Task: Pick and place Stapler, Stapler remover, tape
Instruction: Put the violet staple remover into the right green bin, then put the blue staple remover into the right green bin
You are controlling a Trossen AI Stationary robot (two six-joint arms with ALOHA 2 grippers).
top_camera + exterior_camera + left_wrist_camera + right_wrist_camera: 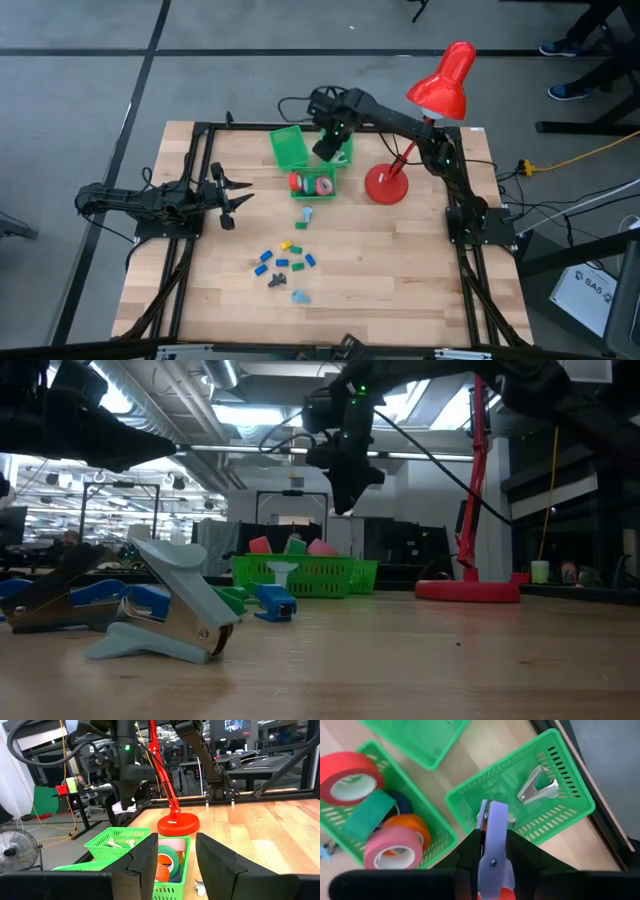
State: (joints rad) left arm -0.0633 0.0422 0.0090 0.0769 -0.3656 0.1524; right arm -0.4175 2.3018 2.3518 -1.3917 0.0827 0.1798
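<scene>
1. My right arm reaches across the far side of the table, over the green baskets, with the wrist turned down.
2. My right gripper (492,837) hangs above the small green basket (560,820) and its fingers are closed on a pale lilac staple remover (495,832).
3. Another staple remover (536,785), metal coloured, lies inside this basket.
4. The tape rolls (347,777), red, orange and pink, lie in the neighbour basket (313,183).
5. My left arm is held up at the left side of the table; my left gripper (232,199) points to the middle, fingers narrow and holding nothing.
6. Small staplers (285,258) lie scattered on the wood near the front.
</scene>
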